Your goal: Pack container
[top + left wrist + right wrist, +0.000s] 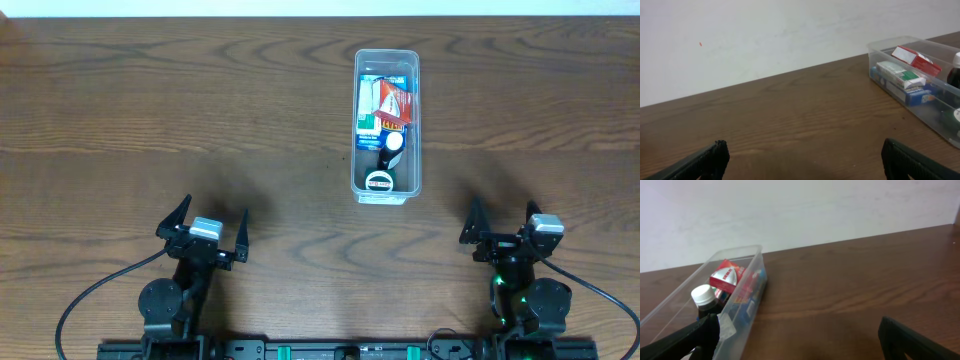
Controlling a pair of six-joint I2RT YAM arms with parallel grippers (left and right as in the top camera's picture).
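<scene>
Container (388, 60): far centre of table (150, 120); holds boxes (385, 105), bottle (390, 150). Left gripper (210, 222), right gripper (500, 215): near side, released, empty.

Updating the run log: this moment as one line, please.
container: holds small boxes, white-capped bottle | left gripper: open, empty | right gripper: open, empty

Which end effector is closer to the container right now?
Right. In the overhead view the right end effector sits open, nearer the robot than the container and slightly to its right. The left end effector, also open, is much farther off to the container's left.
</scene>
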